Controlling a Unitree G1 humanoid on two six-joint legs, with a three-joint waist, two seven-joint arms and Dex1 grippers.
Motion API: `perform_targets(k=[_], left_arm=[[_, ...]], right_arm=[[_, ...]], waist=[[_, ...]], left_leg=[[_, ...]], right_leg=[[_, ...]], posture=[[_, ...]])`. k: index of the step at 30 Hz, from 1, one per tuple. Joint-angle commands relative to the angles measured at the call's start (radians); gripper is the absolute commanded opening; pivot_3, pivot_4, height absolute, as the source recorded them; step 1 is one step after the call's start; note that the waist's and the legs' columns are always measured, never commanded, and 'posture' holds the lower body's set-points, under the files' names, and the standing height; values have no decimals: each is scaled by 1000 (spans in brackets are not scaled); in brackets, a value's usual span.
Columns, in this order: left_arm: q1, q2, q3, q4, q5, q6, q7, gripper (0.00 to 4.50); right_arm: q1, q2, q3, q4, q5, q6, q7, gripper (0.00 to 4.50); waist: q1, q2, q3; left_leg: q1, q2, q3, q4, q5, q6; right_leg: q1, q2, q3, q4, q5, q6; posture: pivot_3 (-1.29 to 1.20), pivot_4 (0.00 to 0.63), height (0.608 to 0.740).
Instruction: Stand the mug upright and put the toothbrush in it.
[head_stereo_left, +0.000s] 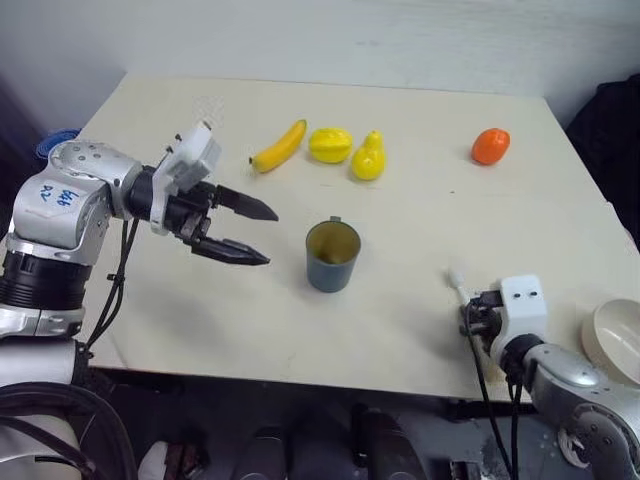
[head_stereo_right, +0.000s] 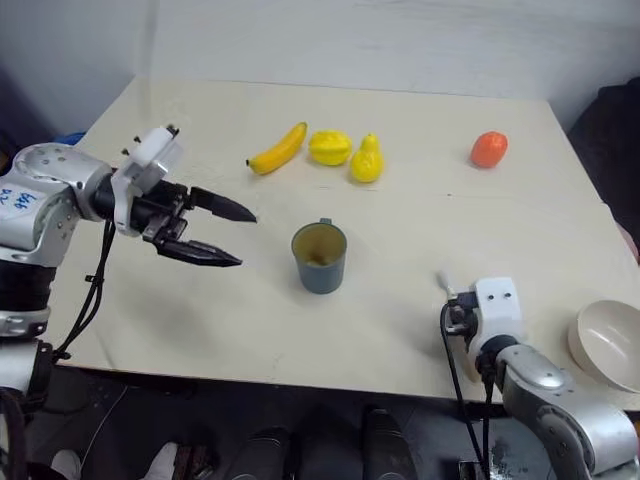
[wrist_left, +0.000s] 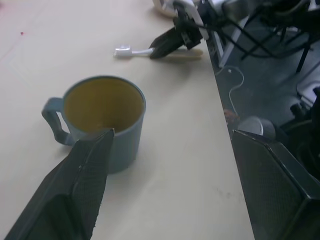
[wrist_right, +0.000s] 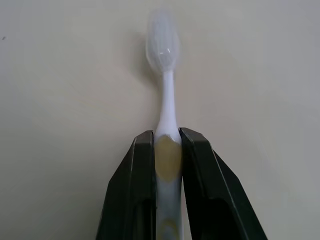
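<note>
Teal mug (head_stereo_left: 332, 257) upright mid-table (head_stereo_left: 420, 330), one | toothbrush (wrist_right: 167, 125) one, right of mug by near edge, clamped between right gripper (wrist_right: 167, 142) fingers, arm low, pointing forward | left gripper (head_stereo_left: 255, 233) left of mug, raised, aimed at it, fingers apart | four fruit behind mug | one bowl (head_stereo_right: 607, 343)

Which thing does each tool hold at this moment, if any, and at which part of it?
The right tool holds the toothbrush by its handle, below the neck. The left tool is open and holds nothing.
</note>
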Motion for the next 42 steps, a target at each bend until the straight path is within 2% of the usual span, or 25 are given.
perform_targets(k=[1,5,10,16,19,28,33,37,39,41,42], left_arm=[[-17,22,77,8,-28,40,23,3965],[-9,30,104,27,-14,48,37,3965],[4,24,107,52,12,15,53,3965],[16,31,118,24,2,27,68,3965],[18,38,125,20,1,31,71,3965],[7,29,122,51,18,5,79,3965],[1,8,102,68,23,-10,62,3965],[-11,-25,103,89,33,-31,71,3965],[-14,-80,108,116,69,-124,121,3965],[-24,-122,126,136,74,-175,147,3965],[-27,-130,132,143,72,-184,148,3965]], right_arm=[[-228,86,-39,-92,65,-97,12,358],[-523,227,66,2,82,-150,64,358],[-736,433,252,298,-85,-320,157,358],[-758,550,339,477,-217,-467,246,358],[-729,567,348,488,-242,-485,272,358],[-647,586,383,447,-300,-457,314,358],[-623,583,375,405,-295,-432,332,1807],[-584,549,376,329,-295,-400,355,3170],[-504,467,336,191,-240,-341,401,3781],[-481,417,208,62,-83,-259,397,4441],[-489,391,136,20,7,-218,381,4441]], waist=[[-14,1,1],[-17,2,1],[-19,2,1],[-19,2,1],[-23,2,1],[-28,2,1],[-28,2,1],[-26,2,1],[-18,2,1],[-10,2,1],[-10,2,1]], left_leg=[[0,1,0,0,0,0],[-1,3,-5,-1,1,-2],[-2,3,-5,-1,1,-4],[-7,-2,-5,-1,4,-8],[-17,-3,-4,2,4,-8],[-16,-3,-1,1,3,-10],[-16,-2,-1,1,6,-12],[-15,-2,-2,1,6,-12],[-16,-2,-2,1,6,-12],[-17,-3,-4,2,6,-11],[-17,-4,-3,3,5,-10]], right_leg=[[0,0,0,0,0,0],[-3,3,-2,4,-2,-3],[-5,3,-2,6,-2,-4],[-12,-3,-3,9,-2,-4],[-22,-5,-2,11,-1,-2],[-22,-5,-4,10,-1,-2],[-22,-4,-4,11,-1,-2],[-22,-4,-4,12,-1,-2],[-22,-4,-4,12,-1,-2],[-21,-5,-5,11,-1,-2],[-21,-6,-5,11,-1,-2]], posture=[[0,150,740],[0,150,740],[0,150,740],[0,150,740],[0,150,740],[0,150,740],[0,150,740],[0,150,740],[0,150,740],[0,150,740],[0,150,740]])
